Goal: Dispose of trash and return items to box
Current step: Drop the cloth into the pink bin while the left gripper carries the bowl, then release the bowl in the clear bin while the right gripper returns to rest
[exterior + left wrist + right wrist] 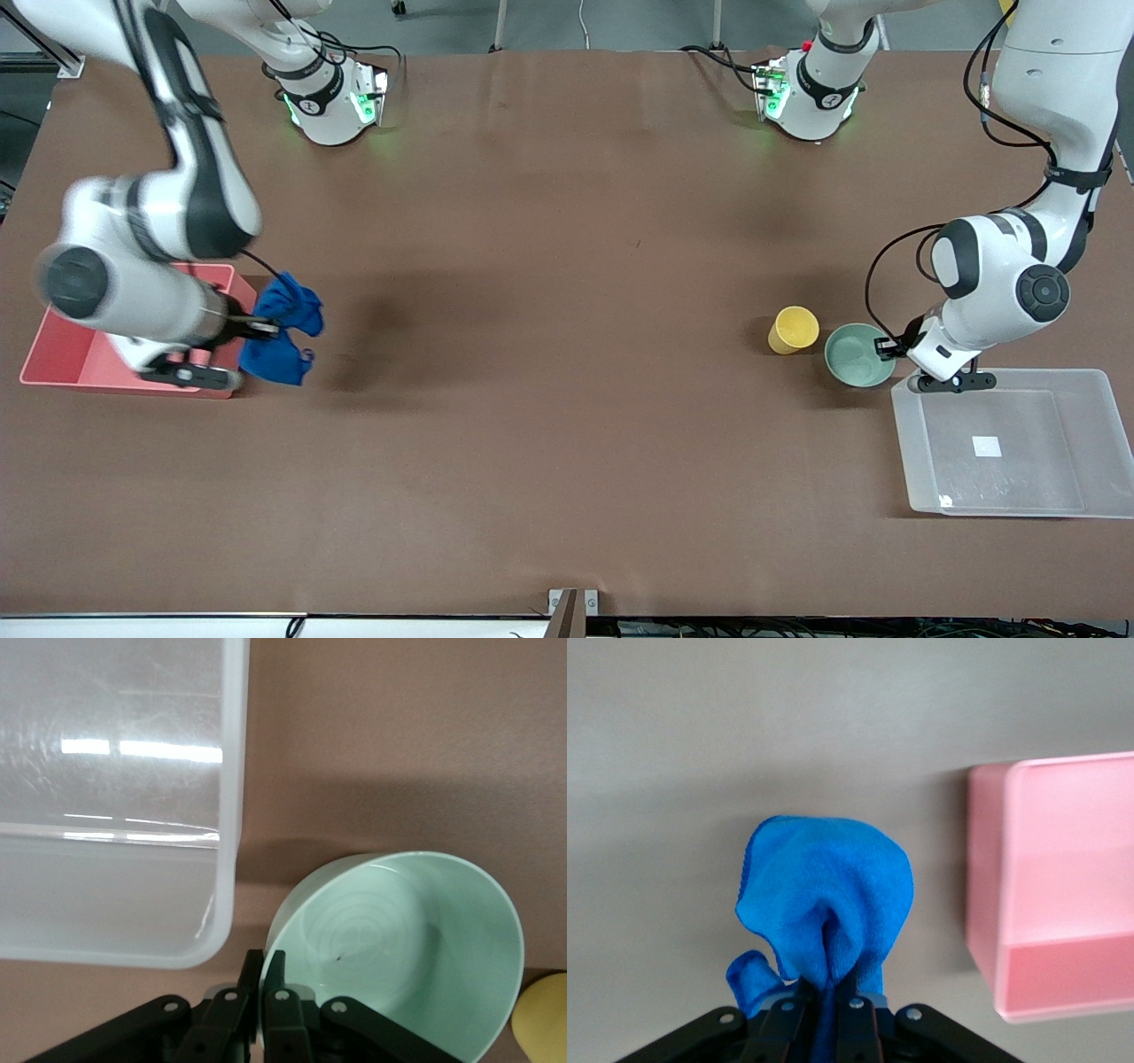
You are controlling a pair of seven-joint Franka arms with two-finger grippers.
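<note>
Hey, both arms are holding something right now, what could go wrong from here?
The right gripper pinches only a fold of the blue wad, which hangs beside the pink bin, not over it; released now, it would probably land on the table. The left gripper clamps just the mint bowl rim, so the bowl may tilt, slip, or catch the clear tub wall.

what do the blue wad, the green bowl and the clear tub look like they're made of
Blue wad: soft cloth, probably microfiber; it droops in folds with a stitched hem from the right end effector. Green bowl: smooth, glossy, likely plastic or glazed ceramic, gripped at the rim by the left end effector. Clear tub: translucent plastic, scuffed, reflecting the lights.
</note>
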